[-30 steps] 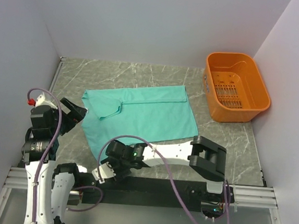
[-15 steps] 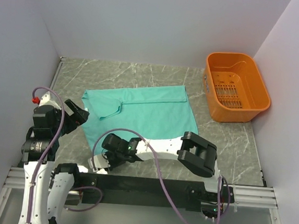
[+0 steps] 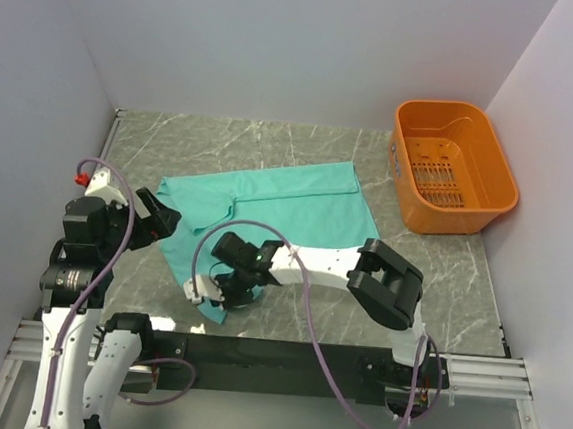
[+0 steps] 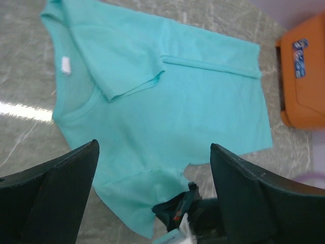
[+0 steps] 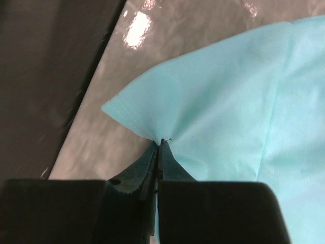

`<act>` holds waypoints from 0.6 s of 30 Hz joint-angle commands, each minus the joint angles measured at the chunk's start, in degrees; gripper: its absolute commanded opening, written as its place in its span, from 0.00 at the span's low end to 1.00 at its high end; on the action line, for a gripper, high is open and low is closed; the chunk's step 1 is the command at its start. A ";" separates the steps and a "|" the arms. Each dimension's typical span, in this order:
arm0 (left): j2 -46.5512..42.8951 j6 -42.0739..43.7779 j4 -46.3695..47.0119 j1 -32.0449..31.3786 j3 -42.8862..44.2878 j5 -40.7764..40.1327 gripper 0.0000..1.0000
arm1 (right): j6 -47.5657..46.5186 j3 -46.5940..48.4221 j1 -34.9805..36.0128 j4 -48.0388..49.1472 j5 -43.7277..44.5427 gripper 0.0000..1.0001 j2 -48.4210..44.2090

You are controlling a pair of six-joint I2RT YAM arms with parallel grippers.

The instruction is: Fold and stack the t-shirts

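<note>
Right claw (image 5: 158,145): just slid in, now pinched tight on the t-shirt (image 3: 287,210) sleeve corner, so the fold can start.
Left claw (image 4: 153,147): spread wide, empty.

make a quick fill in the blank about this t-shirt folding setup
1. The gripper pinching the t-shirt belongs to the ____ arm.
2. The left gripper hangs near the t-shirt with its jaws ____.
3. The basket at the table's far right corner is ____ in colour.

Missing words: right; open; orange
</note>
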 commanded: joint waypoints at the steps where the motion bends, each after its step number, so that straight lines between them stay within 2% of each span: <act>1: 1.32 5.09 7.59 -1.81 1.70 7.28 0.96 | 0.73 4.27 -4.74 -8.26 -13.40 0.00 -5.07; 5: 0.44 8.25 16.30 -3.22 1.00 13.43 0.96 | 1.69 6.12 -10.01 -11.09 -23.41 0.00 -5.17; 6: 0.44 9.31 17.97 -5.22 0.74 14.93 0.95 | 1.44 7.34 -10.80 -11.88 -24.92 0.00 -4.91; 8: 0.36 13.61 22.18 -6.38 -0.23 20.62 0.94 | -0.22 9.10 -13.18 -15.65 -27.82 0.00 -3.33; 12: 0.01 26.34 22.56 -8.93 0.21 24.08 0.91 | -5.59 15.78 -16.43 -26.18 -37.47 0.00 1.67; 16: -0.52 50.55 16.16 -11.91 -1.01 31.81 0.84 | -8.76 21.85 -18.45 -33.13 -42.06 0.00 6.15; 18: -0.70 55.79 14.13 -14.02 -2.42 31.65 0.83 | -11.04 25.63 -19.33 -36.22 -43.56 0.00 8.01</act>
